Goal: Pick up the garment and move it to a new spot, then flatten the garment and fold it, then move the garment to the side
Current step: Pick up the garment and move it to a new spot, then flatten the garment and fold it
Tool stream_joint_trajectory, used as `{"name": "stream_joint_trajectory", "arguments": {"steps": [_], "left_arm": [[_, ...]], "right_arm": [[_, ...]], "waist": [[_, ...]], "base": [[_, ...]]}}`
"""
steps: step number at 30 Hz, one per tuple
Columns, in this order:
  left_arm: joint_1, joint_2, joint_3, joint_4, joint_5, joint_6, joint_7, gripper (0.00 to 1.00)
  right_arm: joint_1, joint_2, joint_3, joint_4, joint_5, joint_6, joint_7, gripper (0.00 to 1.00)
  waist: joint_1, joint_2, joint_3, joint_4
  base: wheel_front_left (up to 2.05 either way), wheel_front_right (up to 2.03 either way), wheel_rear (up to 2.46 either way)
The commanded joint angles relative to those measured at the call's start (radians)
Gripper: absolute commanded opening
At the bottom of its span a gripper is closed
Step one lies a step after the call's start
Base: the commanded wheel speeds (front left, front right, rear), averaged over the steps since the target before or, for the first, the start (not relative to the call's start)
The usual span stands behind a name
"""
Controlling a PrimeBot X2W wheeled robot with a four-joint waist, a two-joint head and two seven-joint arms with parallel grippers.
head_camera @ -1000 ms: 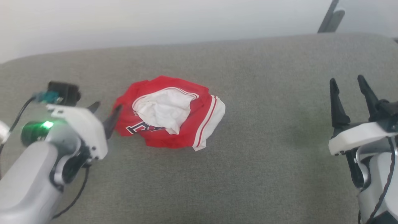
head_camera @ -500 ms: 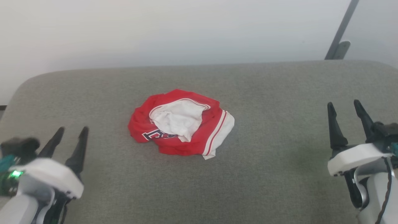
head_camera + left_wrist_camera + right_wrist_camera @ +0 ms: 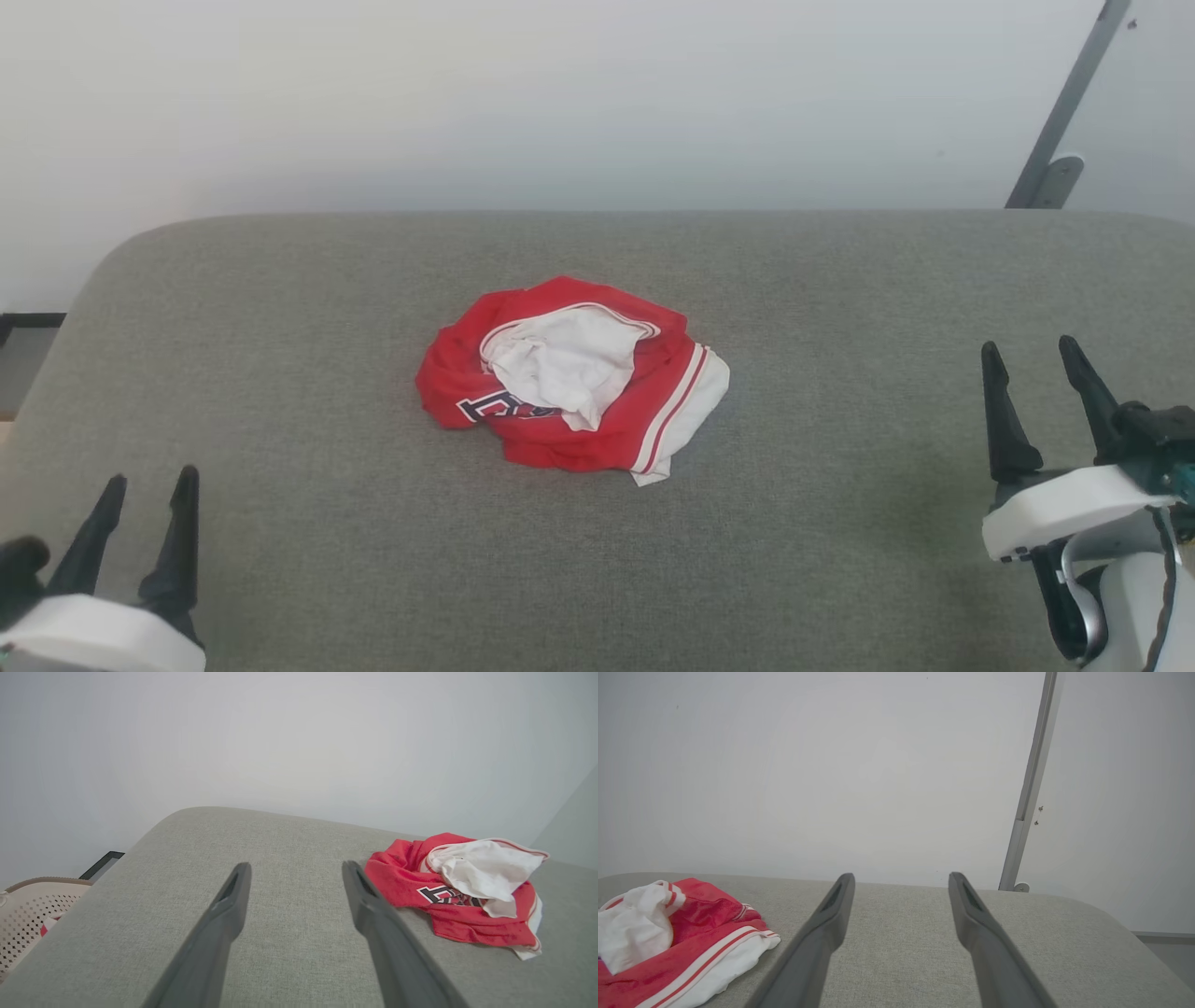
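The garment (image 3: 569, 378), a red jersey shirt with white sleeves and striped trim, lies crumpled in a heap in the middle of the grey cushioned surface (image 3: 840, 280). Dark lettering shows on its near left side. It also lies at the right in the left wrist view (image 3: 467, 891) and at the lower left in the right wrist view (image 3: 677, 938). My left gripper (image 3: 149, 481) stands open at the lower left, well clear of the heap and holding nothing. Over at the right edge, my right gripper (image 3: 1027, 350) is open and empty too.
A pale wall stands behind the cushioned surface, with a grey metal post (image 3: 1064, 121) at the far right. A beige perforated basket (image 3: 32, 914) sits below the surface's left end. The surface has rounded far corners.
My left gripper has drawn back from the garment's left edge to the lower left, open throughout. The head camera has tilted up, shifting the whole picture. The garment lies unmoved.
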Motion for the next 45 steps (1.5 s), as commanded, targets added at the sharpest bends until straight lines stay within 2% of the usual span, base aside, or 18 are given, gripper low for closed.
{"name": "stream_joint_trajectory", "arguments": {"steps": [1,10,26,33,45], "left_arm": [[0.017,-0.003,0.009,-0.003,0.019,-0.006,-0.005,1.00],[0.058,-0.034,0.063,-0.013,0.049,-0.034,-0.007,1.00],[0.050,-0.052,0.064,-0.014,0.068,-0.055,-0.007,1.00],[0.018,-0.066,0.053,-0.020,0.063,-0.062,-0.005,1.00],[-0.090,-0.135,-0.022,0.015,0.083,-0.095,-0.004,1.00]], "right_arm": [[0.012,0.004,-0.003,-0.005,0.000,-0.001,-0.005,1.00],[0.024,0.005,-0.002,-0.016,0.001,-0.001,-0.005,1.00],[0.017,0.003,0.040,0.002,0.028,-0.001,0.022,1.00],[-0.021,-0.012,0.105,0.010,0.079,-0.001,0.113,1.00],[-0.124,-0.065,0.230,0.047,0.162,-0.001,0.391,1.00]], "waist": [[0.0000,-0.0001,-0.001,0.003],[0.0000,-0.0001,-0.003,0.016],[0.0000,-0.0001,0.017,0.030],[0.0000,-0.0001,0.055,0.081],[0.0000,-0.0001,0.165,0.230]], "base": [[0.00,0.00,0.00],[0.00,0.00,0.00],[0.00,0.00,0.00],[0.00,0.00,0.00],[0.00,0.00,0.00]]}}
